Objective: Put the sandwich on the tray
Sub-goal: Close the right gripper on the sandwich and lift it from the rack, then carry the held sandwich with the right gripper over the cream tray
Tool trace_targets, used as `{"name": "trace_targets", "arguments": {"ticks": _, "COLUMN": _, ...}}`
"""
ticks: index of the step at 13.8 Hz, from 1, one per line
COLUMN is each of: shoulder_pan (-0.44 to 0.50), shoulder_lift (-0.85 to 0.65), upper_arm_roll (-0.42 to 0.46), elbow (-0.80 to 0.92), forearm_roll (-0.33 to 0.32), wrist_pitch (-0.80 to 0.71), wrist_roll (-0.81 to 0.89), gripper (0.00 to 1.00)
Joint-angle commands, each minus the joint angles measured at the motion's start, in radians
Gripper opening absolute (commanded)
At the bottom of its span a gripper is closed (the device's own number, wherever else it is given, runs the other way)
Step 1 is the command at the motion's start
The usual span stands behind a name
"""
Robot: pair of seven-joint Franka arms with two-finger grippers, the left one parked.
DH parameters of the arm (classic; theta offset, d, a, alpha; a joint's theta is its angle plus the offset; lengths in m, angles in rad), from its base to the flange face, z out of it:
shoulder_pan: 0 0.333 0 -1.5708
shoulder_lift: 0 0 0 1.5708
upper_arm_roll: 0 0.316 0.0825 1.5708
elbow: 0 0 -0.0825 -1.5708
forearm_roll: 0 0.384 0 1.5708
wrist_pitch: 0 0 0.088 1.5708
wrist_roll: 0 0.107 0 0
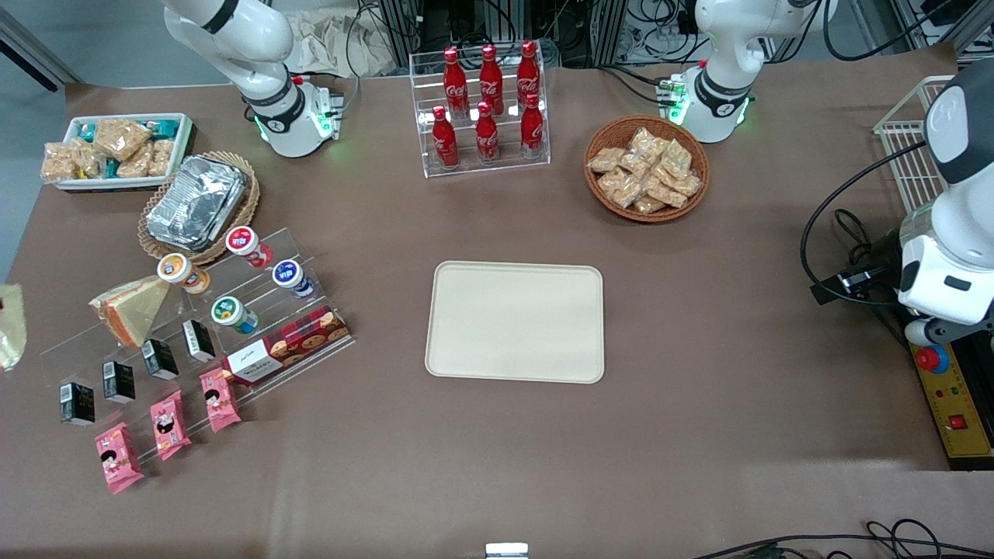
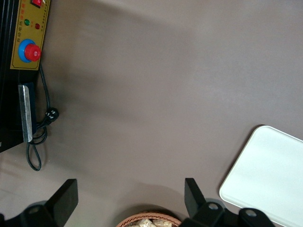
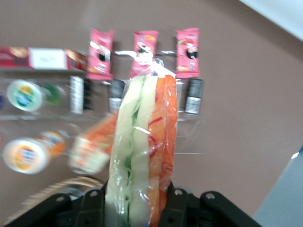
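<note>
Sandwich [image 3: 142, 151], clear-wrapped wedge, looked soft and slippery, pinched at its base by the closed gripper [image 3: 137, 201], above the snack display, well apart from the cream tray [image 1: 516, 321].

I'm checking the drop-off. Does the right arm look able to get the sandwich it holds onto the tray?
Probably yes. The gripper, shut on the sandwich, hangs above the clear snack rack; the tray lies bare, with open tablecloth between it and the rack.

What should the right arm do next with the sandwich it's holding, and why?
Probably carry it toward the tray. The gripper is shut on the sandwich, lifted above the snack rack at the working arm's end of the table, and the tray holds nothing.
</note>
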Motion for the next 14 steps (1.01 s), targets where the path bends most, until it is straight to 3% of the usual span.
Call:
{"name": "trace_targets", "arguments": {"ticks": 1, "shoulder_pan": 0.109, "shoulder_lift": -0.067, "upper_arm_roll": -0.001, "elbow": -0.012, "forearm_roll": -0.028, "wrist_pitch": -0.074, "wrist_roll": 0.255, "gripper": 0.38}}
{"name": "trace_targets", "arguments": {"ticks": 3, "shoulder_pan": 0.199, "shoulder_lift": -0.095, "upper_arm_roll": 0.000, "elbow": -0.012, "forearm_roll": -0.056, "wrist_pitch": -0.102, "wrist_roll": 0.436, "gripper": 0.38}}
{"name": "trace_targets", "arguments": {"ticks": 11, "shoulder_pan": 0.566, "shoulder_lift": -0.094, "upper_arm_roll": 0.010, "elbow": -0.012, "forearm_roll": -0.062, "wrist_pitch": -0.129, "wrist_roll": 1.192, "gripper": 0.39}}
{"name": "trace_targets", "arguments": {"ticks": 14, "shoulder_pan": 0.654, "shoulder_lift": -0.069, "upper_arm_roll": 0.010, "elbow": -0.014, "forearm_roll": -0.064, "wrist_pitch": -0.117, "wrist_roll": 1.376, "gripper": 0.39}}
